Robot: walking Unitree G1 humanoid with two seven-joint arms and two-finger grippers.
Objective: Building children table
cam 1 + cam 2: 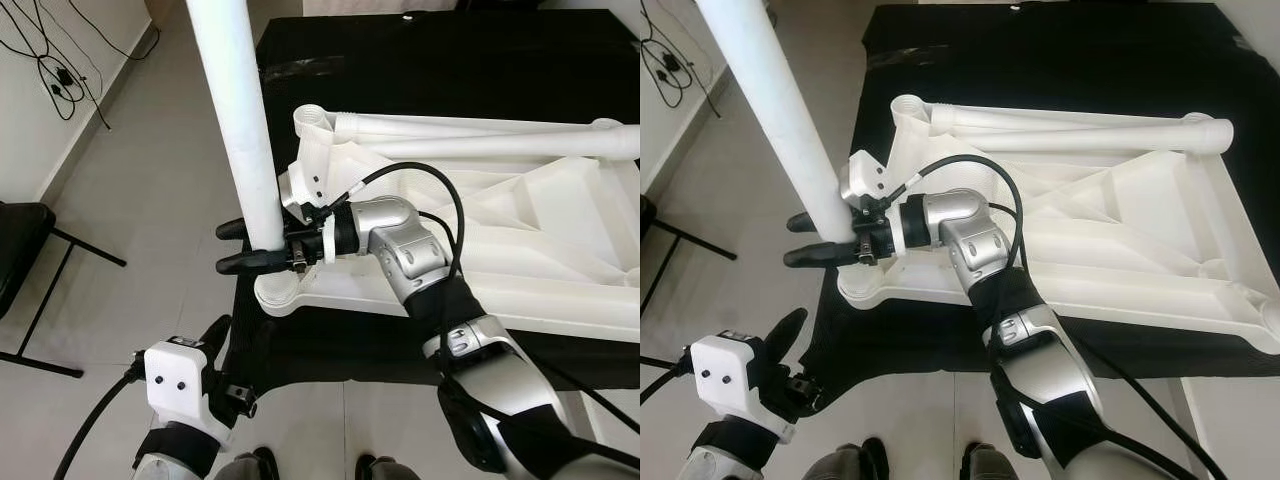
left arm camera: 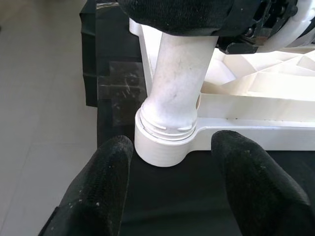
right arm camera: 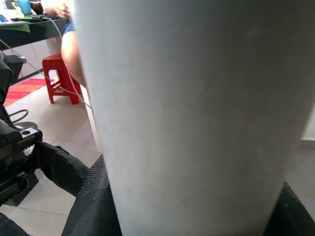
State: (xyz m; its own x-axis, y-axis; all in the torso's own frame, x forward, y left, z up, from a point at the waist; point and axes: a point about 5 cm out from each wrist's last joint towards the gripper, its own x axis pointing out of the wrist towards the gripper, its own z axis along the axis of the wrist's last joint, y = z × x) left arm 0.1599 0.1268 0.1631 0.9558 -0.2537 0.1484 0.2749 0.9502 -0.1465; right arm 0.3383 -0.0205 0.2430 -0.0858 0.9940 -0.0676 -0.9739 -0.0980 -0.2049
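Observation:
A white plastic tabletop (image 1: 520, 250) lies upside down on a black cloth (image 1: 420, 70). A white table leg (image 1: 240, 130) stands upright in the corner socket (image 1: 278, 295) at the near left corner. My right gripper (image 1: 250, 246) is shut on this leg just above the socket, one finger on each side. In the right wrist view the leg (image 3: 197, 113) is pressed between the black fingers (image 3: 91, 196). My left gripper (image 2: 172, 182) is open, low beside the socket (image 2: 162, 147), touching nothing. Two more white legs (image 1: 480, 135) lie across the tabletop's far side.
A black chair (image 1: 25, 250) stands on the tiled floor to the left. Cables (image 1: 60, 70) run along the wall at the far left. In the right wrist view a red stool (image 3: 59, 78) and a person's arm (image 3: 71, 54) appear behind the leg.

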